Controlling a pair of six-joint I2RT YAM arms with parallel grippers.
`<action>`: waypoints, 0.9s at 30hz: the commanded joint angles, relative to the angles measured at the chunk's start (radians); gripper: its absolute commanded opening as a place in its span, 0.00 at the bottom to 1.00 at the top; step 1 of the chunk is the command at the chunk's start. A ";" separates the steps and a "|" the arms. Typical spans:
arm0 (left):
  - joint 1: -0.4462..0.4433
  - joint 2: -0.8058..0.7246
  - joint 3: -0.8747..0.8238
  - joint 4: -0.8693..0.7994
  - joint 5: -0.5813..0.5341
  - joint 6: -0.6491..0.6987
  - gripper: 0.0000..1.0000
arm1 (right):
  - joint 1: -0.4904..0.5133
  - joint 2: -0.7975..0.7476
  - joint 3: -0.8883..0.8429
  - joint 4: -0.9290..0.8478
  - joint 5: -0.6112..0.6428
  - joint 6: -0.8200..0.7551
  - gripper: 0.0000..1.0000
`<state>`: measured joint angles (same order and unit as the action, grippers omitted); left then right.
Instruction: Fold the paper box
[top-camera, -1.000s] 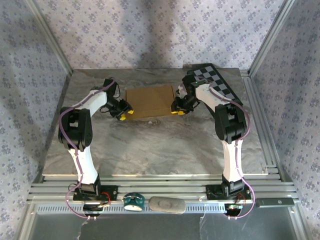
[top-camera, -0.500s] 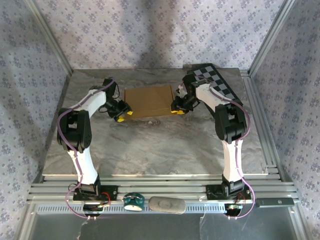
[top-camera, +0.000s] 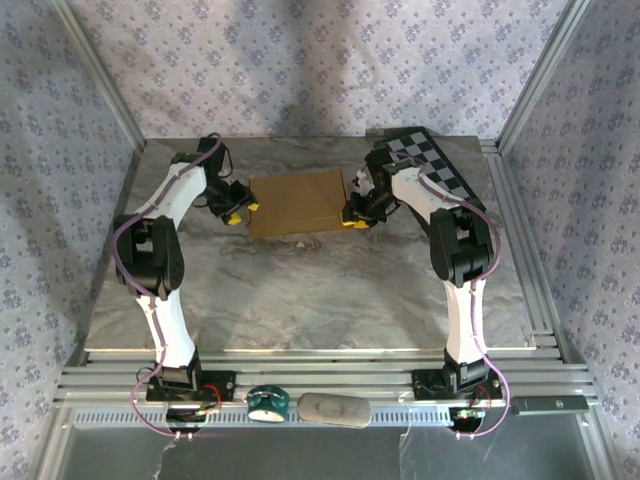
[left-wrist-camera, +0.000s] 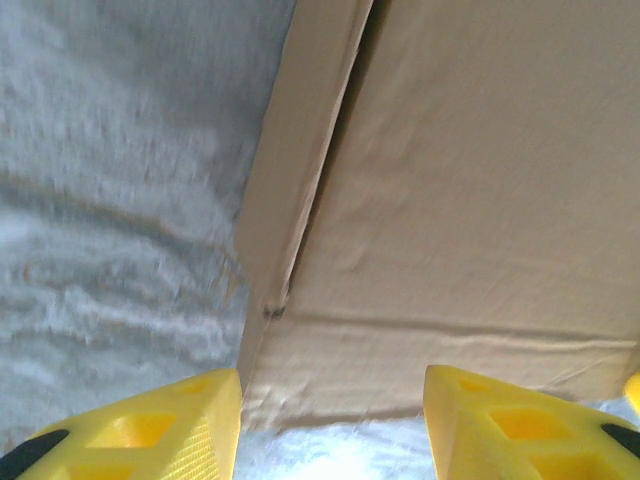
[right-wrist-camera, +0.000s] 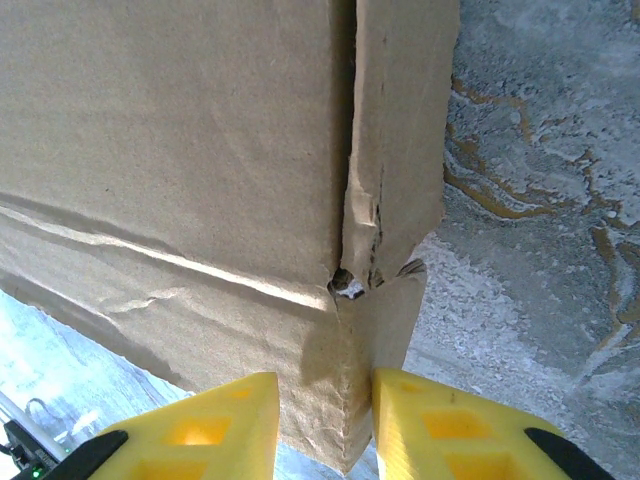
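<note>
The paper box (top-camera: 297, 203) is a shallow brown cardboard box lying shut at the back middle of the table. My left gripper (top-camera: 238, 213) stands at the box's left side, beside its near-left corner (left-wrist-camera: 262, 310). Its yellow fingers (left-wrist-camera: 150, 430) are open, with the box's edge and table showing between them. My right gripper (top-camera: 352, 221) is at the box's near-right corner. In the right wrist view the creased, slightly torn corner (right-wrist-camera: 350, 400) fills the gap between the two yellow fingers (right-wrist-camera: 450, 430), and the right gripper (right-wrist-camera: 325, 435) is shut on it.
A black-and-grey checkerboard panel (top-camera: 432, 163) lies at the back right, behind my right arm. The marbled tabletop (top-camera: 300, 300) stretches toward the near edge. A metal frame rail (top-camera: 520, 250) runs along the right side.
My left gripper has moved from the box's near-left corner a little back along the left side, and its fingers have spread slightly. The right gripper stays on its corner.
</note>
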<state>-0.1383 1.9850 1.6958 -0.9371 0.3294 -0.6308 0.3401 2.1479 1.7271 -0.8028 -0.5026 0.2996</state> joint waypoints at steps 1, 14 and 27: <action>0.003 0.094 0.117 -0.061 -0.043 0.051 0.51 | -0.003 0.012 0.024 0.002 -0.013 0.009 0.30; 0.001 0.219 0.189 -0.040 -0.043 0.061 0.43 | -0.004 0.017 0.015 0.024 -0.012 0.003 0.27; 0.002 0.227 0.122 -0.033 -0.030 0.049 0.40 | -0.015 0.017 -0.026 0.085 -0.011 0.009 0.23</action>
<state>-0.1364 2.1956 1.8477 -0.9344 0.3023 -0.5842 0.3328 2.1548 1.7153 -0.7322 -0.5026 0.2996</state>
